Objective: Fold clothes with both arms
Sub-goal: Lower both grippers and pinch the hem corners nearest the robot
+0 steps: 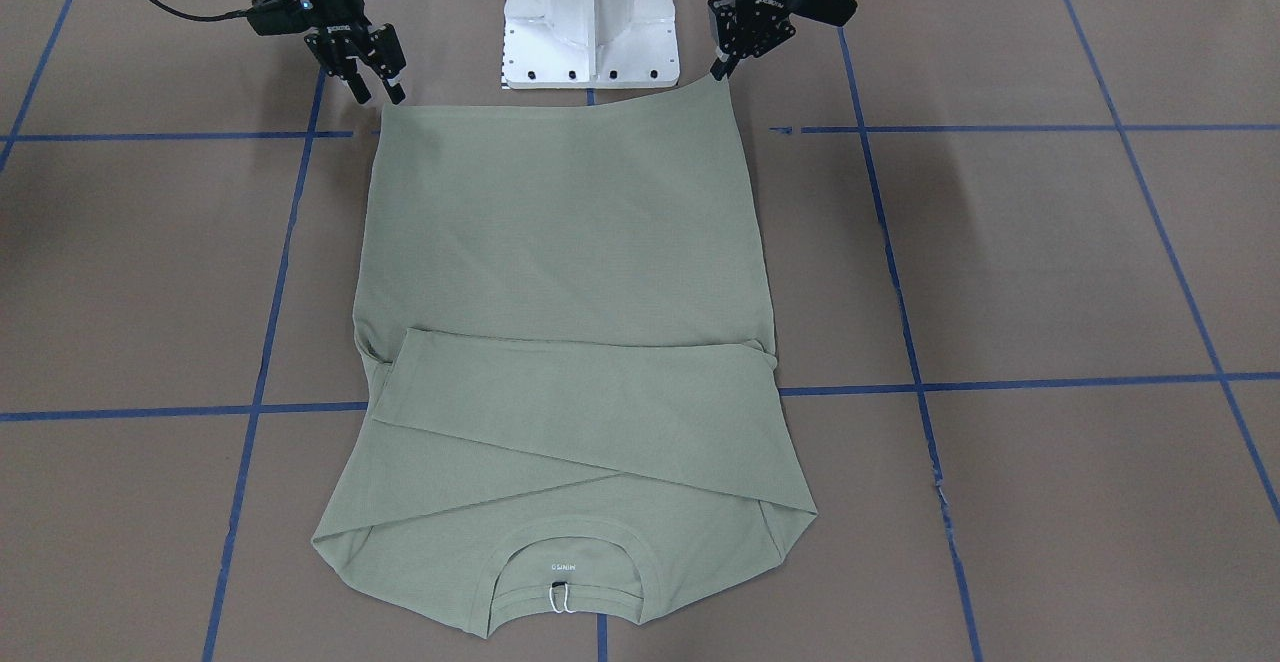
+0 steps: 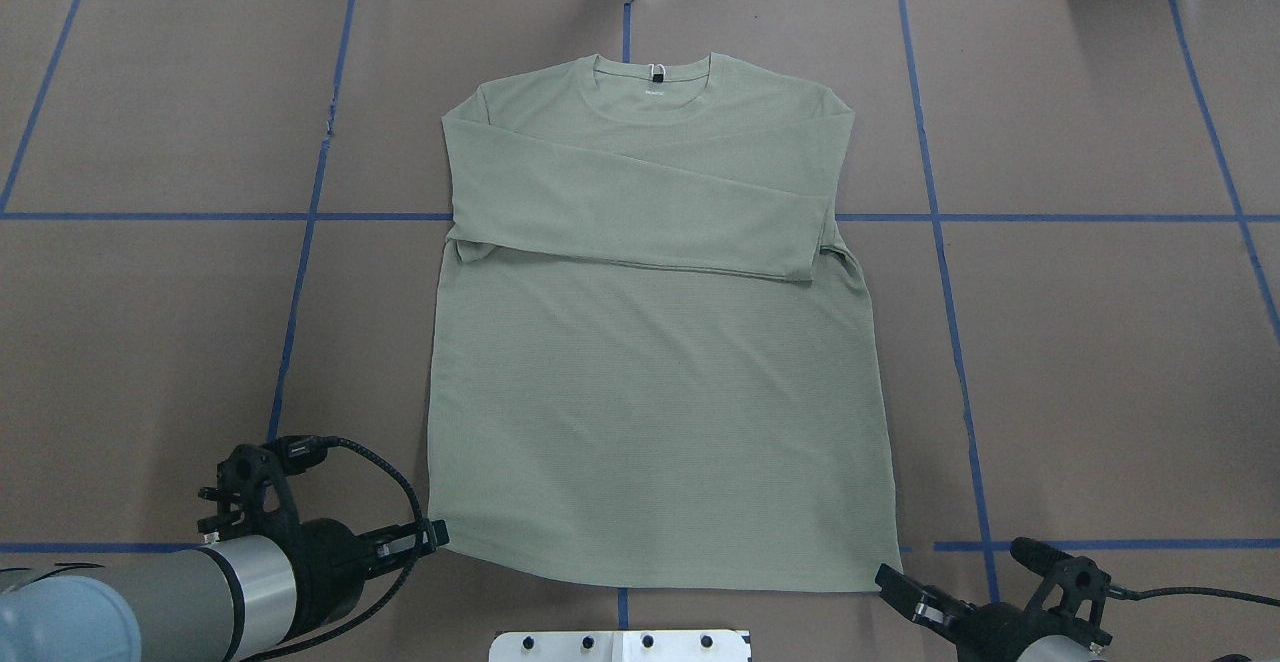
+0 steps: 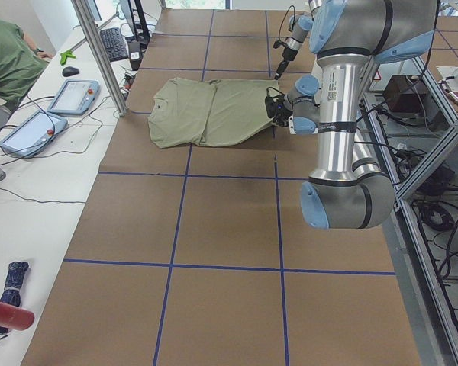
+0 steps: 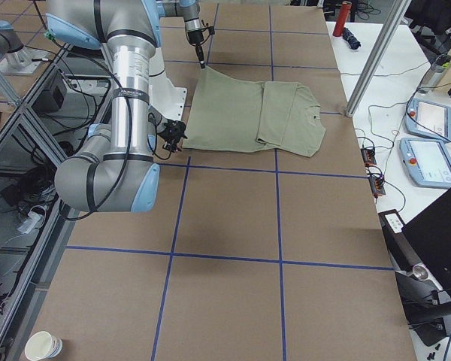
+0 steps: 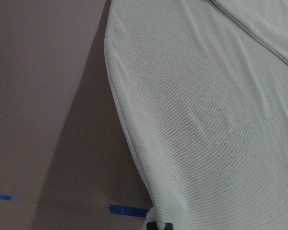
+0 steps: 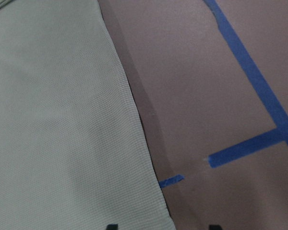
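The sage-green shirt (image 2: 650, 392) lies on the brown table, its left hem corner lifted, collar (image 2: 655, 77) at the far side and hem toward me. Both sleeves are folded across the chest (image 1: 590, 412). My left gripper (image 1: 721, 66) sits at the hem corner on my left, its fingers pinched together on the fabric edge, as the left wrist view (image 5: 158, 225) also shows. At the other hem corner my right gripper (image 1: 378, 88) stands open. In the right wrist view its two tips straddle the shirt's side edge (image 6: 149, 158) with a wide gap.
The white pedestal base (image 1: 590, 17) stands just behind the hem. Blue tape lines (image 2: 300, 272) grid the brown table. A side bench with tablets (image 3: 72, 95) and a seated person (image 3: 8, 57) runs along the far long edge.
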### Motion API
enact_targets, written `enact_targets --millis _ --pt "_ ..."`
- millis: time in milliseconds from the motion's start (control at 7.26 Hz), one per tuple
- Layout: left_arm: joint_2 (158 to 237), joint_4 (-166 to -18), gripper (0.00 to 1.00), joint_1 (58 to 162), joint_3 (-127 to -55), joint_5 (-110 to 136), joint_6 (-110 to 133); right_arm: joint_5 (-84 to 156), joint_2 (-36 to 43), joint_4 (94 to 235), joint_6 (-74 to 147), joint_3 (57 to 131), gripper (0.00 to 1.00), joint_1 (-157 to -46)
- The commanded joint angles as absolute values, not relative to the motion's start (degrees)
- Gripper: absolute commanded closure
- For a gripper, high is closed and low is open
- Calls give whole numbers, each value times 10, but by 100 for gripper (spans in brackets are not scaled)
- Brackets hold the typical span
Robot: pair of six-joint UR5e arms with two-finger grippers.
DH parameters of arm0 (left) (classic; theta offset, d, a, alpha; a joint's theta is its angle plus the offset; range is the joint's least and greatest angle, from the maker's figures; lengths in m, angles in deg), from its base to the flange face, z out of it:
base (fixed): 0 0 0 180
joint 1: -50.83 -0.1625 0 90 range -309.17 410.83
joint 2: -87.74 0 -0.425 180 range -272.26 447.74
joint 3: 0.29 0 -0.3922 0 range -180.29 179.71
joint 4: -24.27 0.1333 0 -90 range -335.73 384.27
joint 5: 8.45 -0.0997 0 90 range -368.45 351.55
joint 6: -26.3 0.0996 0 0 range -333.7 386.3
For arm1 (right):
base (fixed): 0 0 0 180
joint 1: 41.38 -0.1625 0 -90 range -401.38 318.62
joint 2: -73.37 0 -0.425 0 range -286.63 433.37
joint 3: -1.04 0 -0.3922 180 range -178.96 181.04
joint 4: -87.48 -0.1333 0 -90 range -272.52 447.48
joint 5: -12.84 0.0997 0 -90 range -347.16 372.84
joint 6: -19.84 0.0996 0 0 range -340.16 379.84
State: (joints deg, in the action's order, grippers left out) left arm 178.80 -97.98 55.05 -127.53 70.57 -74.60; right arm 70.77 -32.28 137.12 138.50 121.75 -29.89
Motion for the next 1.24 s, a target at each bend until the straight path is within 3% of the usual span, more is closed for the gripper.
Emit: enact_targets --millis 0,688,964,1102 --pt "1787 -980 100 551 -1276 706 -746 707 -319 1372 1385 1216 37 -295" --pt "1787 -980 100 551 -1275 706 -746 706 -313 1373 1385 1204 38 -284" --pt "1787 -980 100 551 -1274 706 -746 706 -300 1384 1385 1203 60 -284" --pt "1786 -980 100 551 -1274 706 -746 706 -295 1390 1384 1203 76 -284"
